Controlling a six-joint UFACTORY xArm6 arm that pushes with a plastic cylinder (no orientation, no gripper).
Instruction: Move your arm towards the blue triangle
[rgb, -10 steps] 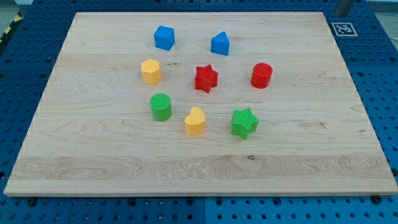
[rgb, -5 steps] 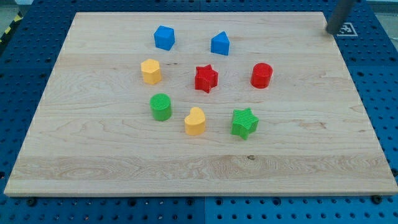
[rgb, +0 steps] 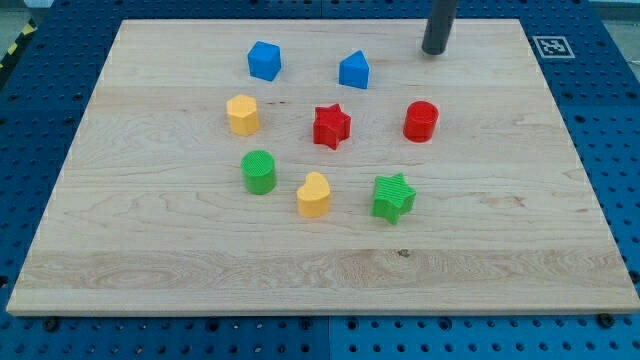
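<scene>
The blue triangle (rgb: 354, 70) sits near the top middle of the wooden board (rgb: 150, 260). My rod comes in from the view's top edge, and my tip (rgb: 433, 51) rests on the board to the right of the blue triangle and slightly above it, apart from it. No block touches the tip.
A blue cube (rgb: 264, 60) is left of the triangle. Below are a yellow hexagon block (rgb: 242, 115), a red star (rgb: 331, 126), a red cylinder (rgb: 421, 121), a green cylinder (rgb: 259, 171), a yellow heart (rgb: 313, 194) and a green star (rgb: 393, 196). A marker tag (rgb: 550, 45) is at the top right.
My rod has come from the board's top right corner leftward, toward the blue triangle. No block has moved.
</scene>
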